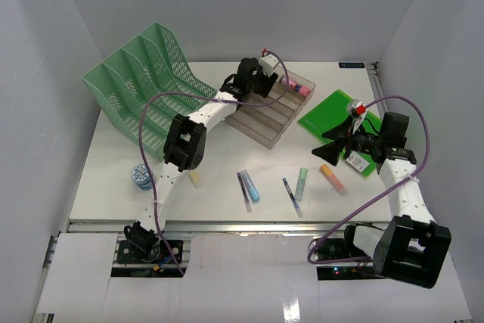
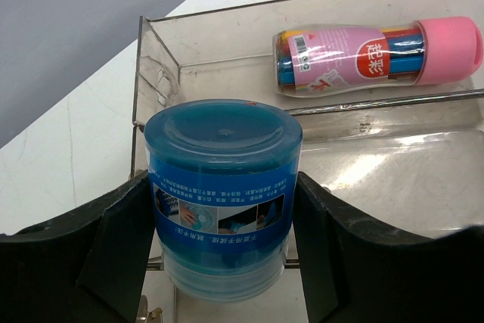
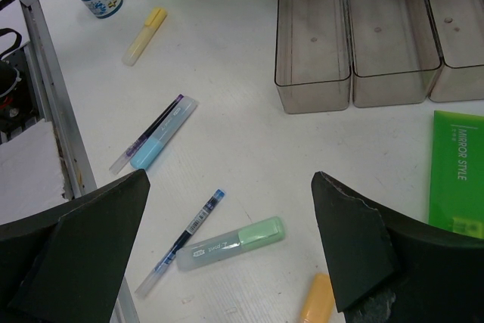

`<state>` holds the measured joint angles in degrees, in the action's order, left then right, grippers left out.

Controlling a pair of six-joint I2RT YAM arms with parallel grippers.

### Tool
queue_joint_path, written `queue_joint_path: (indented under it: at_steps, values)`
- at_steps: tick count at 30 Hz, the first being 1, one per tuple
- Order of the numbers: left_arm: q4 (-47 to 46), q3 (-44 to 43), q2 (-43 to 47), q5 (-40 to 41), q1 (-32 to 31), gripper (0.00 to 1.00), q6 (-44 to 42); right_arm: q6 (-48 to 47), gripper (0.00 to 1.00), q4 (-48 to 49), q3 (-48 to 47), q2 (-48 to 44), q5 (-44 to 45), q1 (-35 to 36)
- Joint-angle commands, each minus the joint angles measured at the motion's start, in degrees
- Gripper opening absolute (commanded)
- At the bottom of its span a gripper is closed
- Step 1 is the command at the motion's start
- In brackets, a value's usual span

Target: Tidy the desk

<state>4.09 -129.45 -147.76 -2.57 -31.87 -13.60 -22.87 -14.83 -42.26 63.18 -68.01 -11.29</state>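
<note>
The white desk (image 1: pixel 219 206) carries scattered stationery. My left gripper (image 1: pixel 261 83) is shut on a blue jar (image 2: pixel 223 187) and holds it over the clear smoky tiered tray (image 1: pixel 265 119), near the back tier where a pink-capped tube of pens (image 2: pixel 378 54) lies. My right gripper (image 1: pixel 327 146) is open and empty, hovering above a green highlighter (image 3: pixel 231 243), a blue pen (image 3: pixel 181 240) and an orange highlighter (image 3: pixel 318 300). The tray's front compartments (image 3: pixel 314 43) show nothing inside.
A second blue jar (image 1: pixel 141 176) and a yellow highlighter (image 1: pixel 194 179) lie at the front left. A blue highlighter (image 1: pixel 252 187) and a purple pen (image 1: pixel 243 191) lie mid-front. A green notebook (image 1: pixel 340 115) lies under the right arm. A mint-green file rack (image 1: pixel 144 88) stands at the back left.
</note>
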Motion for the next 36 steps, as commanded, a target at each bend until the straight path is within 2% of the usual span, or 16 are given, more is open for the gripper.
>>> queue_joint_path:
  at_steps: [1, 6, 14, 22, 29, 36]
  values:
    - [0.3, 0.3, 4.4, -2.7, 0.5, 0.02, -0.5, 0.5, 0.94, 1.6, -0.3, 0.3, -1.8, -0.4]
    - [1.3, -0.1, 4.7, -2.7, 0.5, 0.06, -0.2, 0.3, 0.95, 1.6, -0.3, 0.5, -1.5, -0.4]
    - [4.9, 2.0, 6.8, -4.1, 0.6, 0.0, 0.7, 0.4, 0.94, 1.6, -0.3, 0.6, -1.5, -0.4]
    - [7.5, 4.4, 9.7, -4.0, 0.6, 0.0, 1.2, 0.3, 0.94, 1.6, -0.3, 0.6, -1.4, -0.3]
    - [8.2, 3.7, 11.8, -2.6, 0.6, 0.0, 1.8, 0.2, 0.94, 1.6, -0.2, 0.6, -1.3, -0.5]
    - [13.5, 1.2, 11.0, -4.3, 1.0, 0.0, 5.7, 0.2, 0.94, 1.6, -0.1, 0.8, -1.4, -0.5]
